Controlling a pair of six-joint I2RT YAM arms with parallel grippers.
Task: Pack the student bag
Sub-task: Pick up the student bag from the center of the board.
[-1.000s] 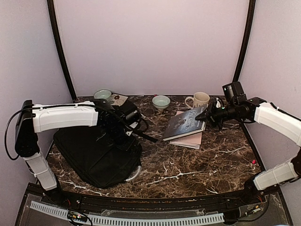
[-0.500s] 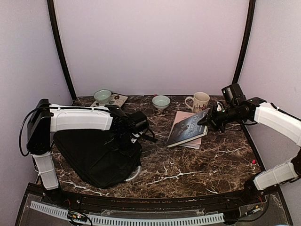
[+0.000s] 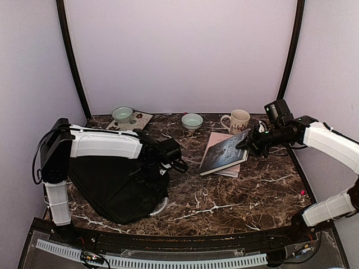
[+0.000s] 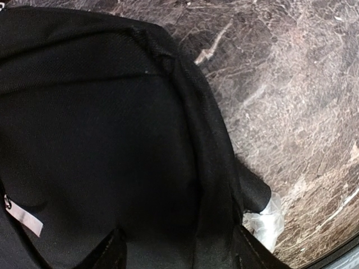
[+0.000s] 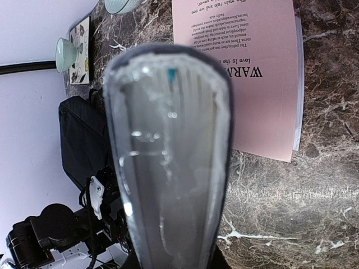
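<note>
The student bag [image 3: 109,188], black and flat, lies at the left of the table. My left gripper [image 3: 164,162] is at its right edge. In the left wrist view my left gripper [image 4: 179,253] has its fingers [image 4: 112,253] wide apart with a thick fold of the bag [image 4: 112,123] between them. The bag's whitish handle [image 4: 265,224] shows beside the right finger. My right gripper [image 3: 248,141] is shut on the corner of a dark book [image 3: 223,150], held tilted over a pink book [image 3: 231,166]. The dark book's page edge [image 5: 168,140] fills the right wrist view.
A cream mug [image 3: 239,119] and a pale green bowl [image 3: 192,120] stand at the back. Another bowl [image 3: 122,114] sits on a patterned coaster [image 3: 139,119] at the back left. The pink book [image 5: 241,78] lies under the raised one.
My left gripper moved down at the bag, its jaws narrowed a little, and the bag's right edge rose. The right gripper shifted the dark book slightly, then held still.
</note>
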